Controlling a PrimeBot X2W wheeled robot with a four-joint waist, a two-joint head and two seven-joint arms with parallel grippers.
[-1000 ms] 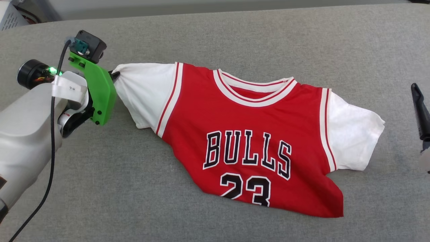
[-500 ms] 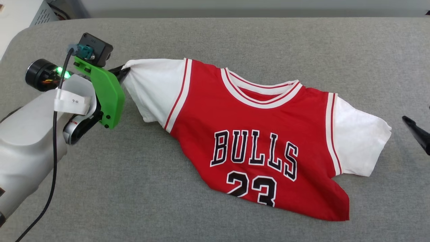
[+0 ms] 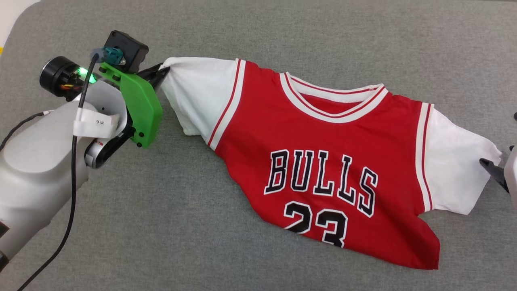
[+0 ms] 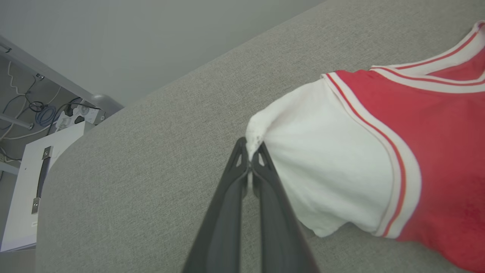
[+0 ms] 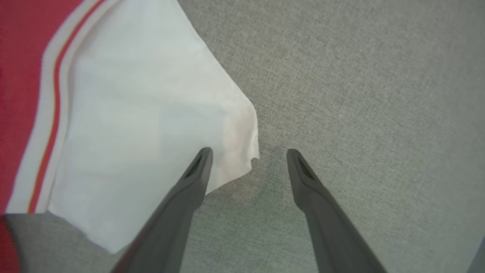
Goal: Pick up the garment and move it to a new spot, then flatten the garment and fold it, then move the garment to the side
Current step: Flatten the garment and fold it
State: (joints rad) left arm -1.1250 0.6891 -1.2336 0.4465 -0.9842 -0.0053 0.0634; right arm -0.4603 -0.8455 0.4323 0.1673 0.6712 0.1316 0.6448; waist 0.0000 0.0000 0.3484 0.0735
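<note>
Head view, left gripper [image 3: 164, 72] pinching garment [image 3: 258, 121]

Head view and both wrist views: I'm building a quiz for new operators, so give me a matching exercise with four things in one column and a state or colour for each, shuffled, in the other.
Column one:
1. left end effector
2. right end effector
3. lettering
4. collar trim

Column two:
A. white and red stripes
B. open, a sleeve corner between its fingers
C. shut on the garment
D. black, outlined in white

Pairs: 1-C, 2-B, 3-D, 4-A
</note>
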